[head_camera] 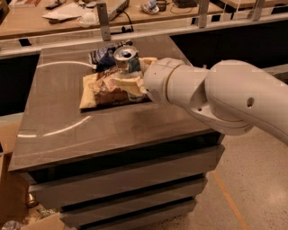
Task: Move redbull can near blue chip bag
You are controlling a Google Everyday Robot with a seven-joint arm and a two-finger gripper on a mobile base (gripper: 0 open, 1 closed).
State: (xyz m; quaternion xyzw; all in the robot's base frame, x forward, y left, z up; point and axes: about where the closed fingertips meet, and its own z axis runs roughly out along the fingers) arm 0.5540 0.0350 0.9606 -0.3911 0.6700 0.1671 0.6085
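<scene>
My gripper (127,78) is shut on the redbull can (126,59), a slim silver and blue can with a shiny top, and holds it upright above the tan chip bag. The blue chip bag (104,56), dark blue and wrinkled with white markings, lies just behind and left of the can, partly hidden by it. The can's middle is hidden by the cream fingers (129,83). My white arm (216,96) reaches in from the right.
A larger tan and brown chip bag (101,92) lies on the grey table (58,121) under the gripper. A rail with posts (103,20) and a cluttered wooden bench (54,13) stand behind. Cardboard boxes (11,188) sit at the floor left.
</scene>
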